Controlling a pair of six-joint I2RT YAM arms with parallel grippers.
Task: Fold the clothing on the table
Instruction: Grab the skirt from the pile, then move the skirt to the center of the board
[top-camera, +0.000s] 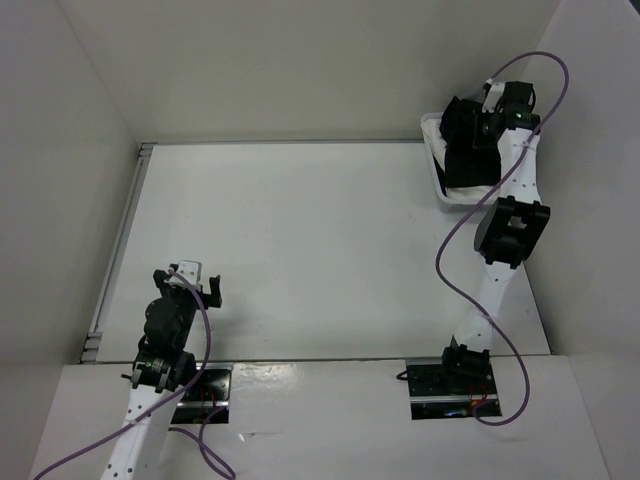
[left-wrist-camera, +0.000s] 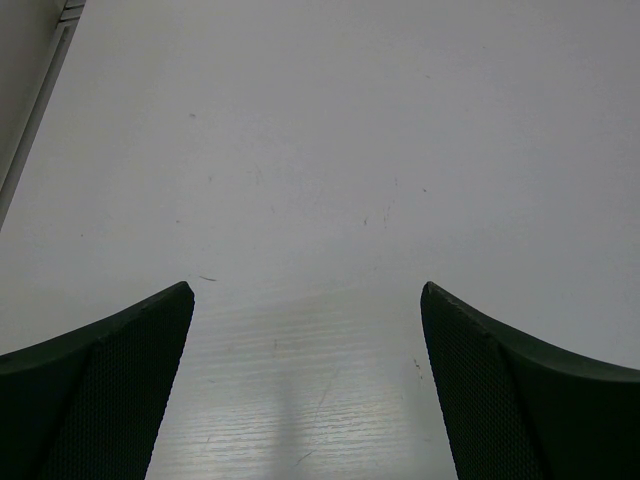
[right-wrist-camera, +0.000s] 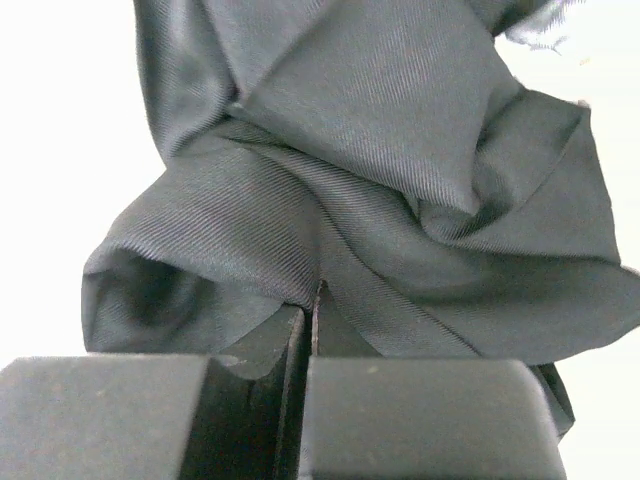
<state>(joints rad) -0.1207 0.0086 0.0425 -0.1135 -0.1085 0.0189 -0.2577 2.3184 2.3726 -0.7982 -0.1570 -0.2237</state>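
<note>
Black skirt (right-wrist-camera: 380, 200), pinched in right hand (right-wrist-camera: 307, 325)

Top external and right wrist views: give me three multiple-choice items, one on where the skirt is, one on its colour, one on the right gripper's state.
1. Where is the clothing?
A) bunched in the white tray at the far right
B) spread flat at centre
C) at the near left edge

2. Its colour?
A) white
B) red
C) black

3. The right gripper is:
A) open and empty
B) shut on the clothing
C) out of view

Answers:
1 A, the top view shows it heaped in the tray.
2 C, it looks dark in both views.
3 B, the wrist view shows the jaws closed on a fold.
</note>
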